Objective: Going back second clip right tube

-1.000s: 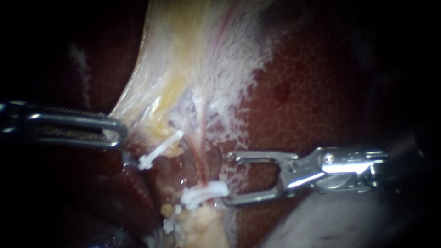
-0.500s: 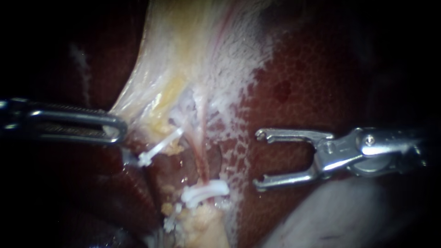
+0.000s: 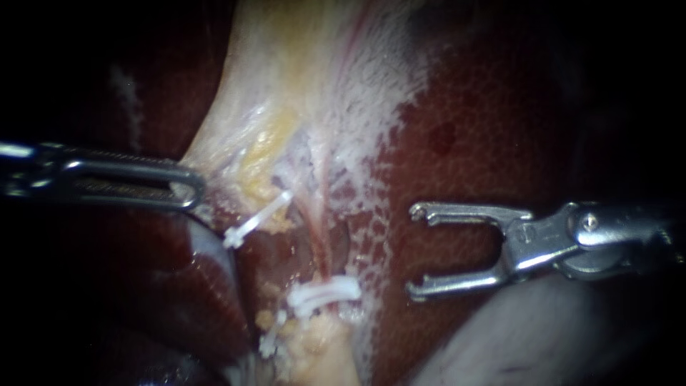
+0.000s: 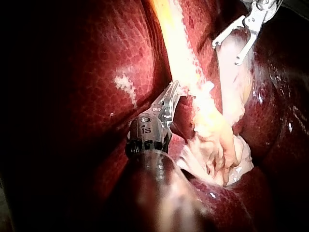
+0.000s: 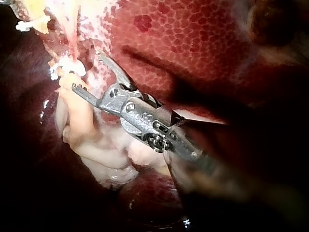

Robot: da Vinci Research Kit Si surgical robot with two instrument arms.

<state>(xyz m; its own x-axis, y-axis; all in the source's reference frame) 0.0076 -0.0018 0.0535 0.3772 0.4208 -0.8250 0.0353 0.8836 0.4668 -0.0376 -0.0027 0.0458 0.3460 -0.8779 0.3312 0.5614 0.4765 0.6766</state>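
Observation:
In the endoscope view a white clip (image 3: 325, 294) sits across the thin pink right tube (image 3: 319, 236). A second white clip (image 3: 257, 218) lies on the tube to its left. My right instrument (image 3: 416, 251) stands over the liver, to the right of the lower clip and apart from it, its jaws open and empty. My left instrument (image 3: 189, 193) has its jaws shut on the edge of the pale yellowish gallbladder tissue (image 3: 286, 86). The left wrist view shows those jaws (image 4: 170, 96) closed against the yellow band. In the right wrist view the open jaws (image 5: 87, 70) sit beside the clip (image 5: 63, 66).
Dark red mottled liver (image 3: 486, 129) fills the right side. A pale grey fold of tissue (image 3: 514, 336) lies under my right instrument's shaft. A small white clip (image 3: 270, 344) sits on the fatty stump below the tubes. The edges of the view are dark.
My right instrument has drawn back to the right, away from the clip on the right tube, with its jaws open. The left instrument holds its grip, almost still.

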